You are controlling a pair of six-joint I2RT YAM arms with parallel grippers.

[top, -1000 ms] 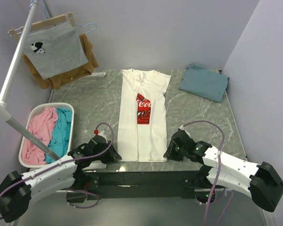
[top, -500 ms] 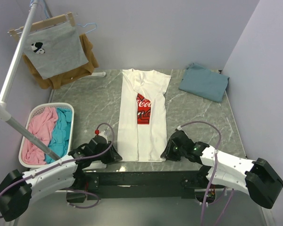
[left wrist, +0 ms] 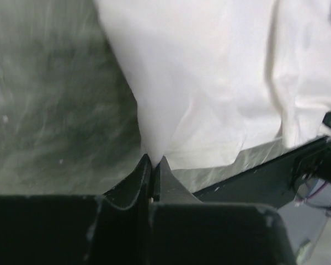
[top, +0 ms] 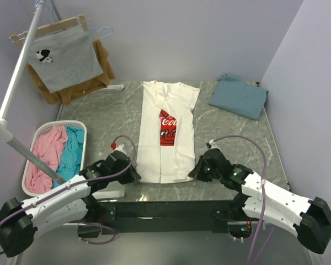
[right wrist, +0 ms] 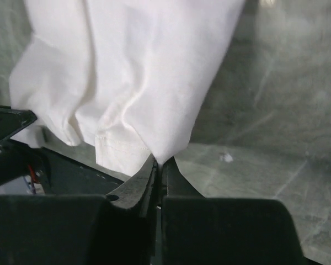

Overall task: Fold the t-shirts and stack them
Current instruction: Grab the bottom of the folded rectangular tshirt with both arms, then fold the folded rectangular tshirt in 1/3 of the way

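Observation:
A white t-shirt [top: 168, 132] with a red chest logo [top: 167, 127] lies lengthwise in the middle of the table, its sides folded in. My left gripper [top: 134, 175] is shut on the shirt's near left hem corner [left wrist: 154, 149]. My right gripper [top: 195, 172] is shut on the near right hem corner [right wrist: 163, 154]. Both corners are lifted a little off the table. A folded teal-blue t-shirt [top: 238, 95] lies at the far right corner.
A white laundry basket [top: 35, 137] with pink and turquoise cloth stands at the left edge. A grey shirt [top: 60, 58] over a brown garment [top: 102, 69] hangs on a rack at the far left. The rack's pole [top: 19, 74] slants over the basket.
Both grippers have closed on the white shirt's near hem corners and moved slightly away from the near edge, pulling the hem up with them.

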